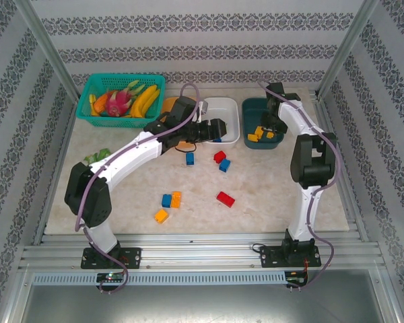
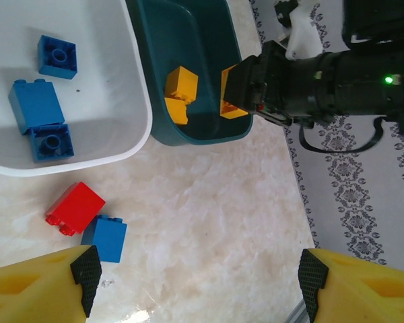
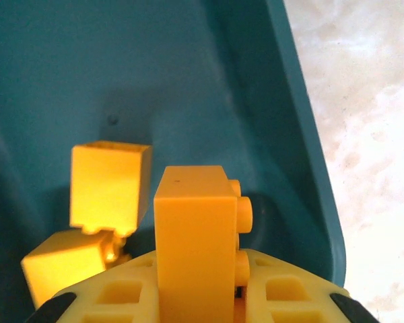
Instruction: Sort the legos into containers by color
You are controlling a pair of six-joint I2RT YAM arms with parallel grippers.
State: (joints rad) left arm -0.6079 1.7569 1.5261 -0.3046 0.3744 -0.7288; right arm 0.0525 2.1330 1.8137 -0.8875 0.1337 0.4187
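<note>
My right gripper (image 3: 215, 303) is shut on a yellow brick (image 3: 192, 229) and hangs inside the dark teal bin (image 3: 188, 74), above two yellow bricks (image 3: 108, 185) on its floor. The same gripper (image 1: 273, 124) sits over the teal bin (image 1: 250, 108) from above. My left gripper (image 2: 199, 276) is open over the white bin (image 2: 108, 87), which holds three blue bricks (image 2: 37, 104). A red brick (image 2: 74, 207) and a blue brick (image 2: 106, 237) lie by that bin. Loose bricks lie mid-table: blue (image 1: 190, 159), red (image 1: 225, 198), orange (image 1: 161, 215). The orange bin (image 1: 170, 103) is mostly hidden behind the left arm.
A teal mesh basket (image 1: 94, 86) of toy fruit stands at the back left. A small green leafy toy (image 1: 97, 156) lies by the left arm's elbow. Patterned walls and metal rails close in the table on all sides.
</note>
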